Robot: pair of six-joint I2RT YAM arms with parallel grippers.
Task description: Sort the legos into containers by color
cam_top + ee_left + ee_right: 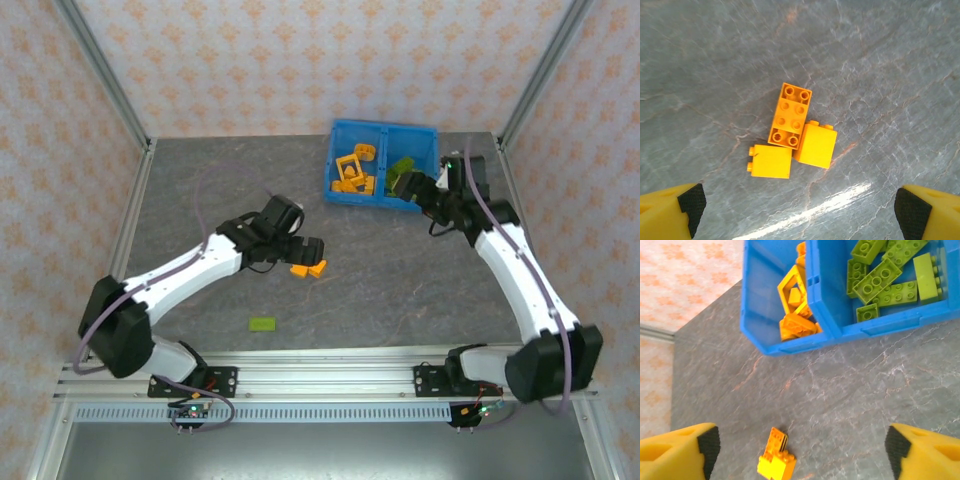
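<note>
Sorting, top view: bin (381, 165) stands at the far right of the table (200, 190); orange pile (354, 172) fills its left half, green pile (404, 168) its right.
Loose bricks, top view: cluster (308, 268) of orange bricks lies mid-table; green brick (263, 323) lies near the front edge, well apart from it.
Left claw (303, 248), top view: hangs just over the cluster.
Right claw (412, 187), top view: sits at the bin's near wall, by the green half.
Left wrist view: left claw (800, 215) is released, wide, with nothing between its pads (690, 202); the cluster (790, 131) is three bricks touching, the long one studs-up against the other two.
Right wrist view: right claw (802, 450) is released and empty; bin (825, 330) shows each colour in its own half; cluster (776, 460) shows low in the frame.
Risk, cluster: closing on touching bricks may pinch two loosely, or shove the neighbours aside; a loose one could drop on the way.
Risk, bin: right claw, so near the wall, could knock the bin if it descends.
Risk, green brick: likely overlooked, or swept off by the left arm.
</note>
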